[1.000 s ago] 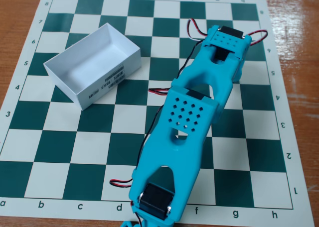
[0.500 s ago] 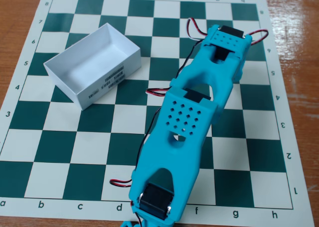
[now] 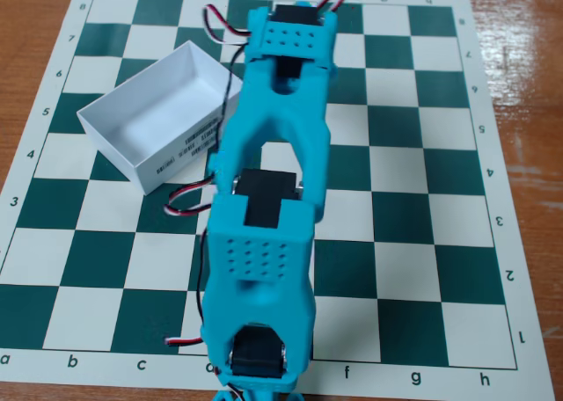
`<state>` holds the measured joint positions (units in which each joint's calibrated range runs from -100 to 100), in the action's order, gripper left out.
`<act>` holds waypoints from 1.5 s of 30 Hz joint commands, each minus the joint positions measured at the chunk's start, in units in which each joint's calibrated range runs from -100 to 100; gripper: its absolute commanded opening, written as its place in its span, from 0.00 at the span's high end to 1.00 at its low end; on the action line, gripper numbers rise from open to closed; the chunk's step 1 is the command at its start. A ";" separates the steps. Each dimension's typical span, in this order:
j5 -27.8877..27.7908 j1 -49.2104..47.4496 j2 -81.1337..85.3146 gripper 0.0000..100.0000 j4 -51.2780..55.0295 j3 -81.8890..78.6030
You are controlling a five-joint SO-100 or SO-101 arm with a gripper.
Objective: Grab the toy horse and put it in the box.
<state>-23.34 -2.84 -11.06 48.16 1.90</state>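
Overhead, the turquoise arm (image 3: 268, 216) stretches from six o'clock toward twelve across the chessboard (image 3: 422, 199) on the wooden table (image 3: 26, 32). Its claw lies outside the picture, so its state cannot be told. The box (image 3: 149, 128) sits open at ten o'clock, just beside the arm; the horse is not visible.
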 commanded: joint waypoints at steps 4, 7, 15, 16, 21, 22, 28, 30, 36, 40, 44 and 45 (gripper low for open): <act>-3.84 -9.52 5.75 1.00 -3.56 -1.95; -5.01 -13.09 6.11 1.00 -4.47 -3.31; -6.08 -19.23 3.36 1.00 -4.89 -4.50; -6.08 -19.66 2.66 1.00 -4.89 -4.59; -6.08 -20.66 -0.62 1.00 -6.13 -5.41; -5.89 -20.66 -1.41 1.00 -6.47 -5.50; -5.74 -19.38 -5.13 1.00 -8.04 -5.32; -5.74 -18.73 -5.93 1.00 -8.46 -4.95; -6.04 -15.88 -7.79 0.96 -10.20 -4.68; -6.13 -14.38 -7.17 0.87 -9.96 -4.68; -6.82 -13.59 -4.60 0.85 -10.29 -4.32; -6.92 -13.59 -3.89 0.84 -10.29 -4.04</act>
<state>-30.00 -17.10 -18.98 38.62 -4.17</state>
